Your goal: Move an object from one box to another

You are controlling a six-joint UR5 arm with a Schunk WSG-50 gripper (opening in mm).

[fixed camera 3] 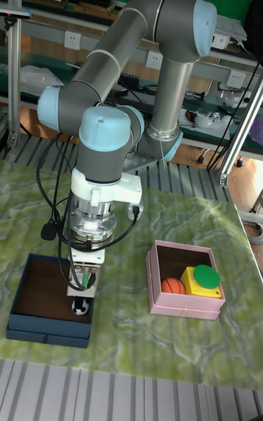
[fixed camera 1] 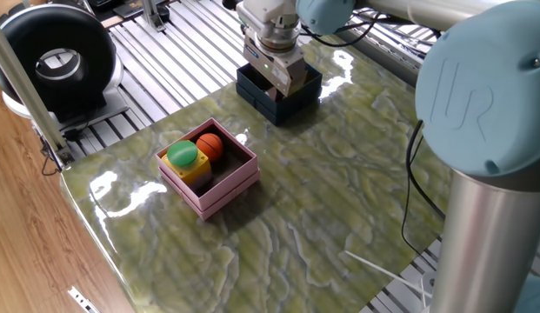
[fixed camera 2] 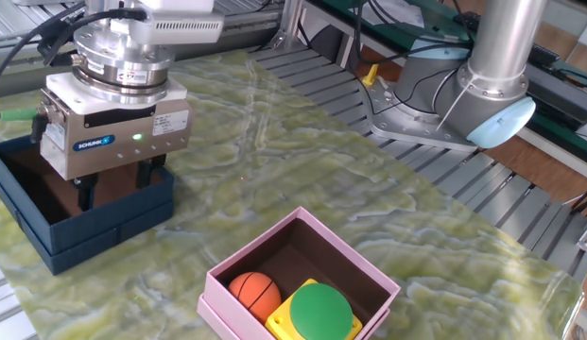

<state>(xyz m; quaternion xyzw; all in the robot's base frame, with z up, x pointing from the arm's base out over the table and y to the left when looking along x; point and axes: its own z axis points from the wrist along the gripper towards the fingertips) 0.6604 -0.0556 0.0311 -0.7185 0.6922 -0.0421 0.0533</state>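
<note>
Navy-blue and thin-walled, the small box [fixed camera 3: 47, 309] sits on the green marbled bench [fixed camera 1: 339, 183] with the hand [fixed camera 3: 80, 297] lowered into it, its fingers [fixed camera 2: 82, 194] spread either side of a small black-and-white ball [fixed camera 3: 80, 307] on the brown floor by the box's near wall; whether they press on the ball cannot be told. Well apart stands the pink box [fixed camera 1: 209, 165], holding an orange ball [fixed camera 1: 210, 145] just beside a yellow block with a green round top [fixed camera 1: 186, 158].
</note>
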